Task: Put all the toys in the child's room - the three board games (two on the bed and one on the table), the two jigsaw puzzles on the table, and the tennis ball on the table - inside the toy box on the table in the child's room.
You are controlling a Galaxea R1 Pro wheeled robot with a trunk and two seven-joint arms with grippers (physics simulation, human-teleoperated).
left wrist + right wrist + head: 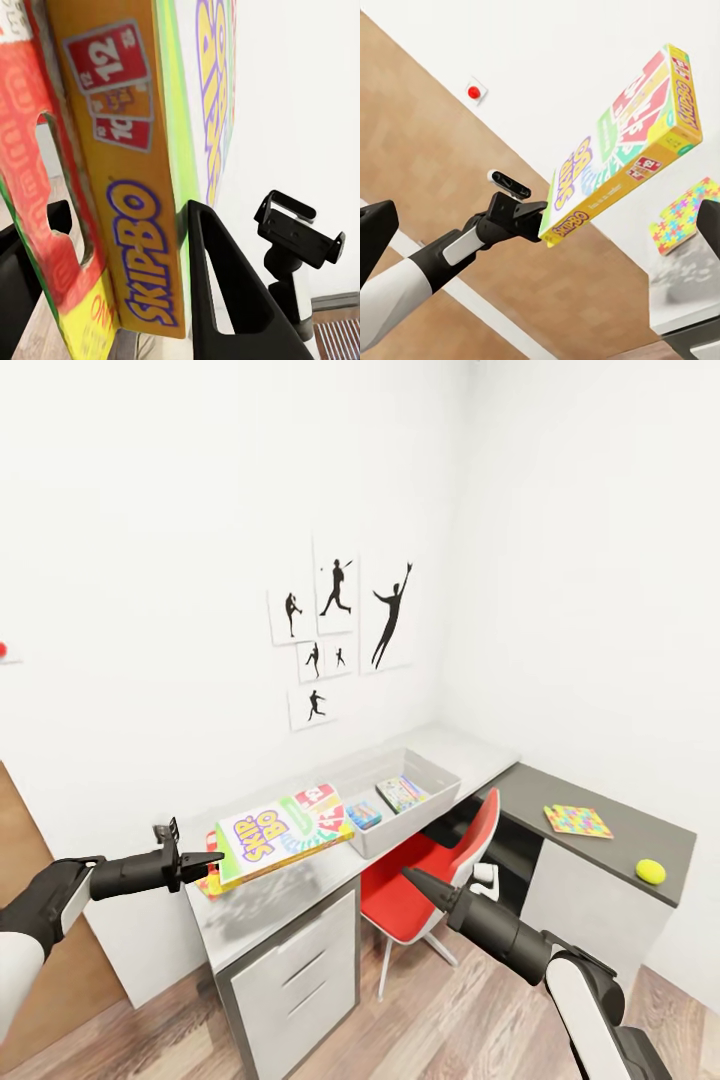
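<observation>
My left gripper (197,863) (112,292) is shut on the end of the yellow-green Skip-Bo board game (283,831) (127,187) (622,150), holding it level just above the table (265,920), left of the toy box (437,792). The light-grey toy box holds a blue board game (364,815) and a pale multicoloured one (402,793). One jigsaw puzzle (209,884) (682,214) lies under the held game. Another jigsaw puzzle (578,821) and the yellow tennis ball (650,871) rest on the dark desk part at the right. My right gripper (415,882) hangs open and empty over the chair.
A red swivel chair (420,875) stands in front of the table between my arms. White drawer fronts (300,980) sit below the table's left end. Black silhouette sports pictures (340,630) hang on the wall behind. Wood-plank floor (440,1020) runs below.
</observation>
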